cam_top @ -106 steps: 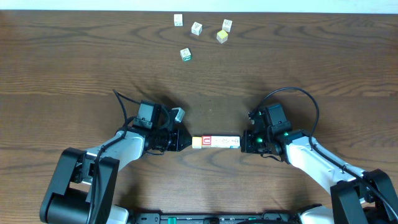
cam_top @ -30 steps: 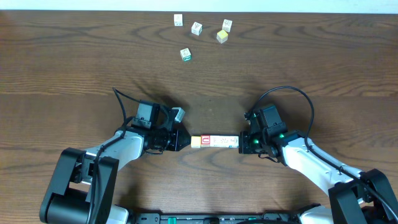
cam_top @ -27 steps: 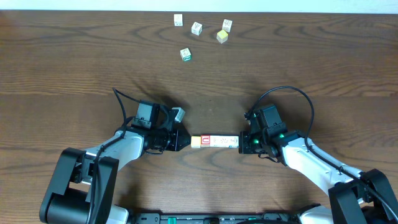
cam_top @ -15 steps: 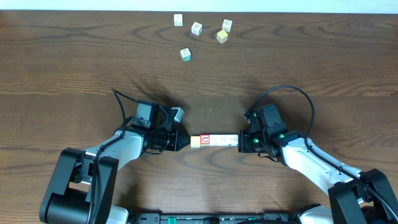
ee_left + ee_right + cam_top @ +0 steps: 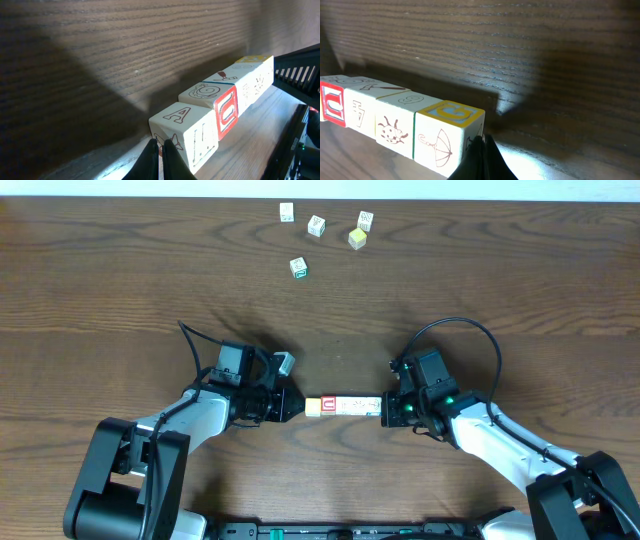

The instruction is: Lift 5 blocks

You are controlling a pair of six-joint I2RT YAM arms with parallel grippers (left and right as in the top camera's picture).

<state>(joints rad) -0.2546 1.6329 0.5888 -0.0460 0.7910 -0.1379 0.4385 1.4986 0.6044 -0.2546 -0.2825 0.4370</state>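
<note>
A straight row of several blocks (image 5: pixel 343 406) lies end to end between my two grippers at the near middle of the table. My left gripper (image 5: pixel 298 406) is shut, and its tips (image 5: pixel 160 145) press the end face of the whitish "A" block (image 5: pixel 185 132). Beside that block is one with a red-bordered face (image 5: pixel 226 111). My right gripper (image 5: pixel 385 408) is shut too, tips (image 5: pixel 482 137) pushed against the yellow-topped umbrella block (image 5: pixel 447 132). A ladybug block (image 5: pixel 392 125) follows it. I cannot tell whether the row touches the table.
Several loose cubes sit near the table's far edge: whitish ones (image 5: pixel 287 212) (image 5: pixel 316 225) (image 5: pixel 365 220), a pale yellow one (image 5: pixel 357 238) and a green-bordered one (image 5: pixel 298 268). Cables loop above each wrist.
The row and both grippers have drifted slightly left. The grippers stay shut against the row's two ends.
</note>
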